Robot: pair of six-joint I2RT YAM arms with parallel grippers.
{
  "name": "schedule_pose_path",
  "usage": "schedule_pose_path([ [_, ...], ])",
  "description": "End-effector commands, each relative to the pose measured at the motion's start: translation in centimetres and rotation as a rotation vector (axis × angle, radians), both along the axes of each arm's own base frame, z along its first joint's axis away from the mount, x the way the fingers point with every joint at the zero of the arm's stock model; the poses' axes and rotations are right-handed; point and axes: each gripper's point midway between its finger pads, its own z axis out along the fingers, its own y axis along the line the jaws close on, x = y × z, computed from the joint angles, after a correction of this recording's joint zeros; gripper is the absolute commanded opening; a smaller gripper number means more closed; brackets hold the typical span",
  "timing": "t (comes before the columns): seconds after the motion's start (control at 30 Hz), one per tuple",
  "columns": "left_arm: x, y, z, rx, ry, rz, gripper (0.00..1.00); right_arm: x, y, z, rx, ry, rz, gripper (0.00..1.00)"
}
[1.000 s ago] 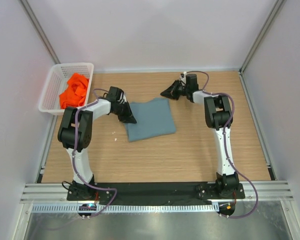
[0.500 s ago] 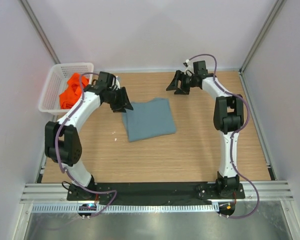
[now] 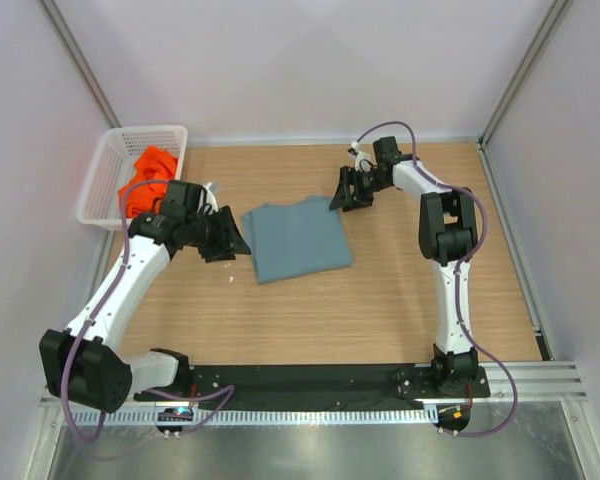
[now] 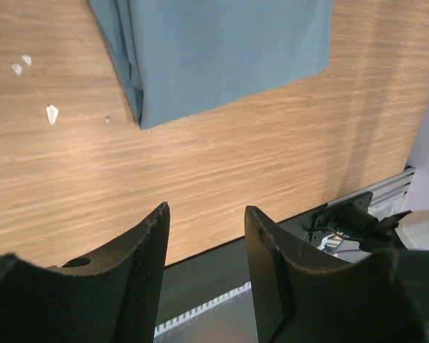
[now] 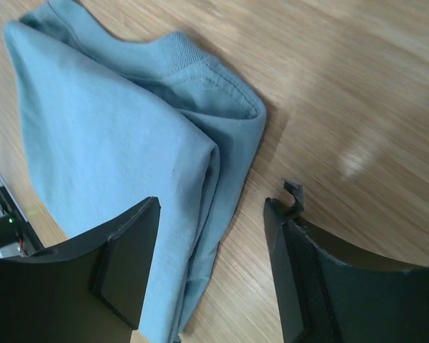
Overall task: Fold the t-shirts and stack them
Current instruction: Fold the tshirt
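The grey-blue t-shirt lies folded into a rectangle on the wooden table, with its layered edges showing in both wrist views. The orange t-shirt sits crumpled in the white basket at the back left. My left gripper hovers just left of the folded shirt, open and empty. My right gripper hangs over the shirt's back right corner, at the end away from the collar. It is open with nothing between its fingers.
A few white specks lie on the wood near the shirt's front left corner. White walls and metal posts close in the table. A black strip and metal rail run along the near edge by the arm bases.
Both grippers have opened. The left one let go of the shirt's left edge and drew back to the left. The right one lifted, then came down nearer the shirt's back right corner.
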Motion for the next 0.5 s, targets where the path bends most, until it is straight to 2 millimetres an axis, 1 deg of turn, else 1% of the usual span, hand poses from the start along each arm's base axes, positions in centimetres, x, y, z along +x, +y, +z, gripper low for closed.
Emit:
schedule_pose_path([
  [0.0, -1.5, 0.3, 0.1, -0.021, 0.016, 0.021, 0.48, -0.7, 1.1, -0.2, -0.009, -0.024, 0.081, 0.66],
  [0.03, -1.7, 0.3, 0.1, -0.022, 0.016, 0.026, 0.48, -0.9, 1.1, -0.7, -0.020, -0.016, 0.079, 0.65],
  [0.1, -2.1, 0.4, 0.1, -0.022, 0.020, 0.025, 0.48, -1.3, 1.6, -1.2, -0.026, -0.001, 0.089, 0.63],
  [0.13, -2.2, 0.5, 0.3, -0.021, 0.013, 0.029, 0.48, -1.7, 2.4, -1.6, -0.032, 0.001, 0.112, 0.62],
  [0.17, -2.3, 0.6, 0.3, -0.020, 0.013, 0.030, 0.48, -1.9, 2.7, -2.0, -0.047, 0.005, 0.118, 0.61],
  [0.2, -2.6, 0.6, 0.2, -0.016, 0.016, 0.029, 0.48, -2.2, 3.1, -2.3, -0.053, 0.010, 0.126, 0.58],
  [0.23, -2.8, 0.7, 0.4, -0.015, 0.011, 0.028, 0.48, -2.7, 3.9, -2.8, -0.058, 0.021, 0.139, 0.56],
  [0.27, -2.9, 0.9, 0.3, -0.009, 0.009, 0.031, 0.48, -2.8, 3.9, -3.3, -0.069, 0.032, 0.132, 0.51],
  [0.3, -3.2, 1.0, 0.1, -0.004, 0.017, 0.032, 0.48, -3.0, 4.2, -3.5, -0.072, 0.040, 0.133, 0.41],
  [0.37, -3.4, 1.1, 0.1, -0.004, 0.013, 0.034, 0.48, -3.4, 4.6, -3.6, -0.084, 0.068, 0.111, 0.27],
  [0.4, -3.6, 1.1, 0.1, -0.006, 0.014, 0.033, 0.48, -3.1, 4.0, -3.9, -0.130, 0.067, 0.080, 0.14],
  [0.43, -3.7, 1.1, 0.0, -0.007, 0.013, 0.034, 0.48, -3.3, 3.7, -3.9, -0.148, 0.081, 0.052, 0.08],
  [0.47, -3.8, 1.1, 0.0, -0.008, 0.012, 0.035, 0.48, -3.1, 3.4, -2.8, -0.163, 0.067, 0.024, 0.04],
])
